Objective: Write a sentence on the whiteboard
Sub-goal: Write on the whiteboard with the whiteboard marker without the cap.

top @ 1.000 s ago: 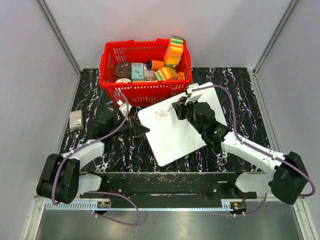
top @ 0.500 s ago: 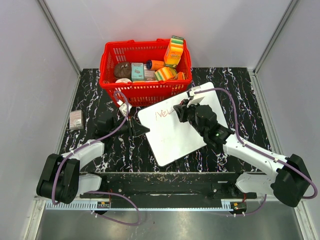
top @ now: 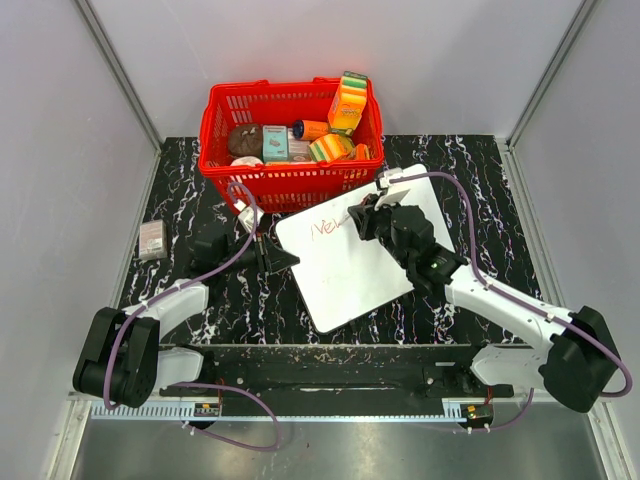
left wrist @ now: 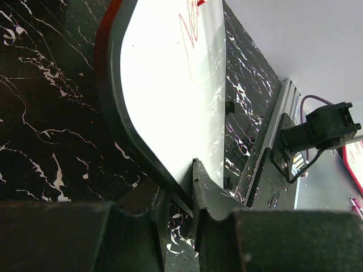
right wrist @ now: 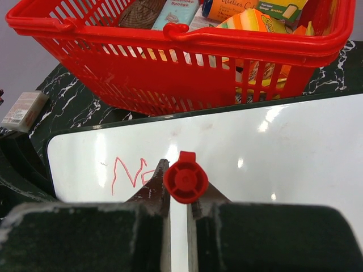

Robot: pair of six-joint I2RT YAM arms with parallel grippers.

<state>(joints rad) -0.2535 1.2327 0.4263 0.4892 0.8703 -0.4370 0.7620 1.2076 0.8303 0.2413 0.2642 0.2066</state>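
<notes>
The whiteboard (top: 345,270) lies tilted on the black marble table, just in front of the basket. Red marker letters, the start of the sentence (top: 328,229), run along its far left part. My right gripper (top: 358,218) hovers over the board's upper middle, shut on a red marker (right wrist: 185,179) that points down at the board (right wrist: 272,147), just right of the letters (right wrist: 127,173). My left gripper (top: 285,258) is shut on the board's left edge; in the left wrist view one finger (left wrist: 210,192) lies on the white face (left wrist: 170,85), the other below the rim.
A red basket (top: 290,130) full of groceries stands right behind the board, its front wall (right wrist: 187,56) close ahead of the right gripper. A small grey packet (top: 152,240) lies at the table's left edge. Grey walls close in on three sides.
The red writing has grown from "Ne" by further strokes. My right gripper with the marker has shifted slightly rightward along the line. The left gripper and board have stayed put.
</notes>
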